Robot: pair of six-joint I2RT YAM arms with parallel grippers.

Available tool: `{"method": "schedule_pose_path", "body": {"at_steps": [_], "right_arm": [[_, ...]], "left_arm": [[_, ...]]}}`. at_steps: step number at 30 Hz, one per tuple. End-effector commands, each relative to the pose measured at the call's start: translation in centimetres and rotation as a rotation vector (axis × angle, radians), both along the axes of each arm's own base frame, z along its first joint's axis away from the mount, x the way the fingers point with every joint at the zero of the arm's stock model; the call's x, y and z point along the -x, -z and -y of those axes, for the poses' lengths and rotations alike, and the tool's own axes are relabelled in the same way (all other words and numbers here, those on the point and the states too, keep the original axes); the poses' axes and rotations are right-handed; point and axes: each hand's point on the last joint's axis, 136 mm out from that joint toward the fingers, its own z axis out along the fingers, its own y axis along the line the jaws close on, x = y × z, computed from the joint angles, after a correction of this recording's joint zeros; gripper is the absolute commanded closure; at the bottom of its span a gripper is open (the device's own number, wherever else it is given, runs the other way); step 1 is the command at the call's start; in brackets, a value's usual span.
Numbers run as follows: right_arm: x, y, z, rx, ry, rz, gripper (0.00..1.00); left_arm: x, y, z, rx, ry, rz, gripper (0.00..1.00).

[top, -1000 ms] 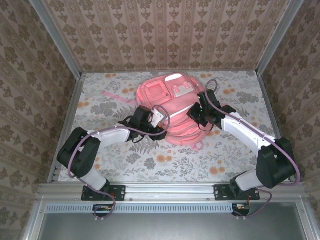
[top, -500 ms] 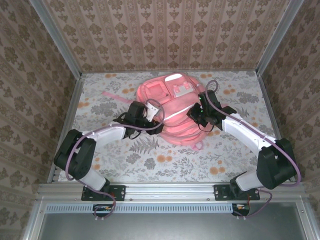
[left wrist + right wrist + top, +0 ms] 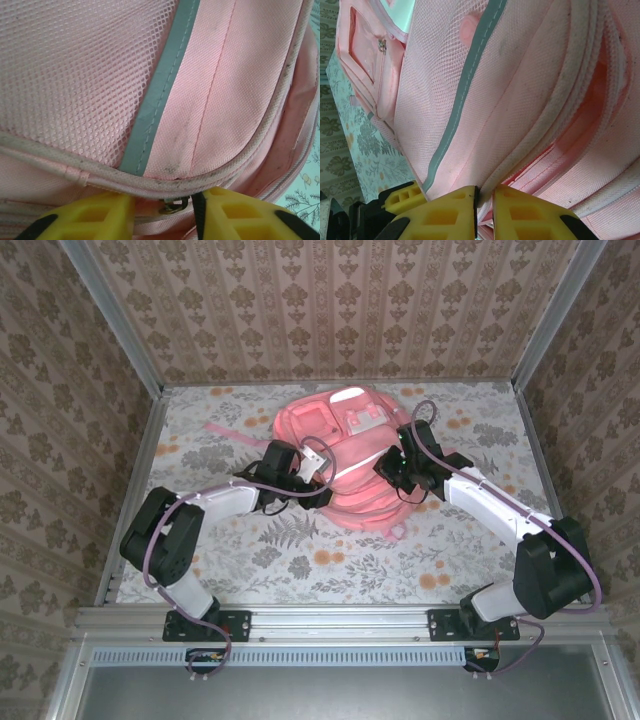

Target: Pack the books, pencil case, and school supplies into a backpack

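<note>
1. Patterned wallpaper (image 3: 330,310) is seen on the walls, and a floral cloth is spread over the counter (image 3: 330,560).
2. A salmon-pink fabric backpack (image 3: 345,440) is laid flat, front up, midway between the counter's side edges and nearer its far edge. Its long axis runs from the far edge toward the near edge, slightly tilted.
3. From the left wrist, open mesh (image 3: 75,65), a grey-green stripe (image 3: 160,100) and soiled pale piping (image 3: 250,155) are seen on the backpack (image 3: 225,100).
4. The left gripper (image 3: 318,472) is set at the backpack's left side. Its yellow jaws are parted (image 3: 162,207), with a small metal zipper pull (image 3: 175,205) between them.
5. The right gripper (image 3: 400,472) is set at the right side. Its jaws (image 3: 485,200) are clenched on a piped seam of the backpack (image 3: 520,100).
</note>
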Motion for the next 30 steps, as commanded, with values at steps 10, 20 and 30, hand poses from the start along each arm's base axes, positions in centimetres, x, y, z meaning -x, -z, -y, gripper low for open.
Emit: {"method": "schedule_pose_path", "body": {"at_steps": [10, 20, 30], "right_arm": [[0.4, -0.3, -1.2, -0.05, -0.027, 0.009, 0.85], [0.7, 0.1, -3.3, -0.074, -0.06, -0.001, 0.86], [1.3, 1.0, -5.3, -0.084, -0.081, -0.015, 0.87]], "left_arm": [[1.0, -1.5, 0.4, 0.03, 0.025, 0.044, 0.95], [3.9, -2.4, 1.5, 0.064, 0.045, 0.026, 1.0], [5.0, -5.1, 5.0, 0.202, 0.031, -0.001, 1.0]]}}
